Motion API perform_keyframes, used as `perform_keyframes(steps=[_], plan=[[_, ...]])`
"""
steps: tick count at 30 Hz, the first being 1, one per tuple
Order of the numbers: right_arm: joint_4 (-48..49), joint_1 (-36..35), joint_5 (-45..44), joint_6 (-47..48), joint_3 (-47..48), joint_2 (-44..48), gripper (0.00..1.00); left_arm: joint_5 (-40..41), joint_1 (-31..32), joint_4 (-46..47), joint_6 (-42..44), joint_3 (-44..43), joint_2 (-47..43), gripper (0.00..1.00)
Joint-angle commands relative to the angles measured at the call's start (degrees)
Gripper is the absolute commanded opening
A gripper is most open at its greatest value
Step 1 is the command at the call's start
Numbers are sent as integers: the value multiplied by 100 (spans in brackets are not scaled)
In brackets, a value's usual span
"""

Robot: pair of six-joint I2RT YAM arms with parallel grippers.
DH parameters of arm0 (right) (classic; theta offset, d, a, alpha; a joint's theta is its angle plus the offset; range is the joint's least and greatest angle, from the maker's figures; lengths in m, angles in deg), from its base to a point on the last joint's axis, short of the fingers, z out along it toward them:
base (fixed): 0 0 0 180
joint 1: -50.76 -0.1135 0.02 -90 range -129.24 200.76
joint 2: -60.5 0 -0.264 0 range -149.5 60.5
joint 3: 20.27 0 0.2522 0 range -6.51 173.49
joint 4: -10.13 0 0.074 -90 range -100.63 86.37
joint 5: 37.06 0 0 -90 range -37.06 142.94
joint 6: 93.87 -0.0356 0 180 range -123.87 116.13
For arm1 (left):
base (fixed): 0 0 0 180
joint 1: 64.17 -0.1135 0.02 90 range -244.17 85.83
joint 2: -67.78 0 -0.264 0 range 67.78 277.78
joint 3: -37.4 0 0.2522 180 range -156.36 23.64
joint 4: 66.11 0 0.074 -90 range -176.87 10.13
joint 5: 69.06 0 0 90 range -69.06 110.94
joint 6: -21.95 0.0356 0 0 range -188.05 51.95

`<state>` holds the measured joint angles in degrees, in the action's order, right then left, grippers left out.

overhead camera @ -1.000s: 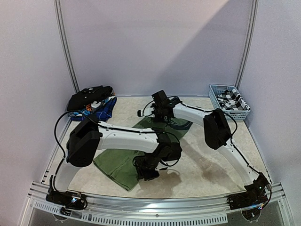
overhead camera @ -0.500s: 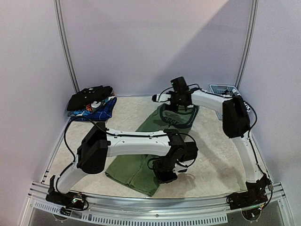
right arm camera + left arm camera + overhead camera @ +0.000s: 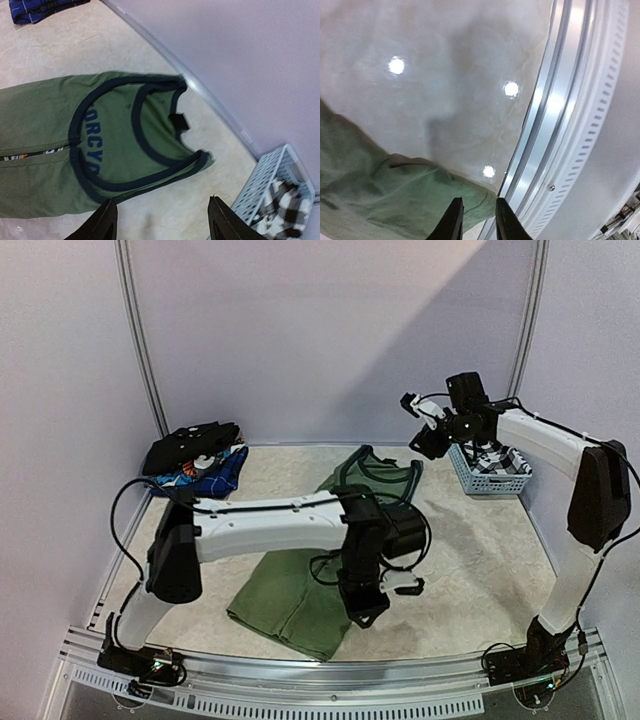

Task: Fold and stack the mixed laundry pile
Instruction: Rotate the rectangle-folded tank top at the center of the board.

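Observation:
The olive-green T-shirt (image 3: 285,590) with dark trim lies spread flat on the table, collar toward the back right. It also shows in the left wrist view (image 3: 370,185) and the right wrist view (image 3: 50,150). My left gripper (image 3: 362,618) hovers over the shirt's near hem by the front rail; in its own view it (image 3: 477,222) is slightly open and holds nothing. My right gripper (image 3: 420,430) is raised beside the basket, wide open and empty (image 3: 162,220). Black trousers (image 3: 190,445), the orange-blue-white print (image 3: 190,477) and the blue piece (image 3: 228,470) are stacked at the back left.
A light-blue lattice basket (image 3: 478,478) stands at the back right and holds the black-white check cloth (image 3: 495,452); it also shows in the right wrist view (image 3: 270,175). The metal front rail (image 3: 555,125) runs just beside the shirt's hem. Walls close the back and sides.
My right gripper let go of the shirt's collar and swung up and right toward the basket. My left gripper shifted right and rose off the hem. The shirt now lies stretched out.

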<state>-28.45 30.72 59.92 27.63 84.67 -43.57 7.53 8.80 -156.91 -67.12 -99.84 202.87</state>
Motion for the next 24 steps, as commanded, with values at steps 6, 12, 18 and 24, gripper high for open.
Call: perform_keyframes(steps=[6,12,18,24], plan=[[-624,668,1105,-2304,-673,1,64,-314,-3066,3255,-2149,823,-1874,34],[-677,772,1497,-2658,-674,-258,64,-308,-4147,4081,-2480,201,-997,37],[-623,783,1736,-2797,-809,-378,64,-919,-4554,4535,-2690,-680,467,39],[-703,779,1823,-2871,-864,-564,64,-1453,-4685,4887,-2955,-1557,1663,42]])
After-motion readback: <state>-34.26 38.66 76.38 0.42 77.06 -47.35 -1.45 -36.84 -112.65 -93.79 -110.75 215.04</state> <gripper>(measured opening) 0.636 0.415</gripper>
